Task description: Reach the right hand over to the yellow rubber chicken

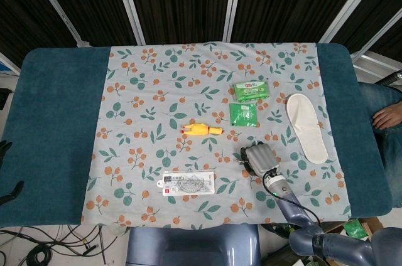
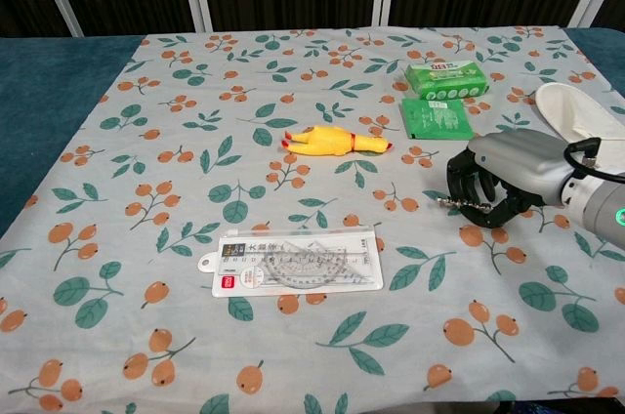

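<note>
On the floral cloth [image 1: 157, 90], right robot hand [image 2: 493, 185] curled, grasping a small metal object, well apart from yellow rubber chicken [image 2: 332, 141]

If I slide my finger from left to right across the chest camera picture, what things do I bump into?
Ruler set in its clear packet → yellow rubber chicken → small flat green packet → right hand → white insole.
</note>
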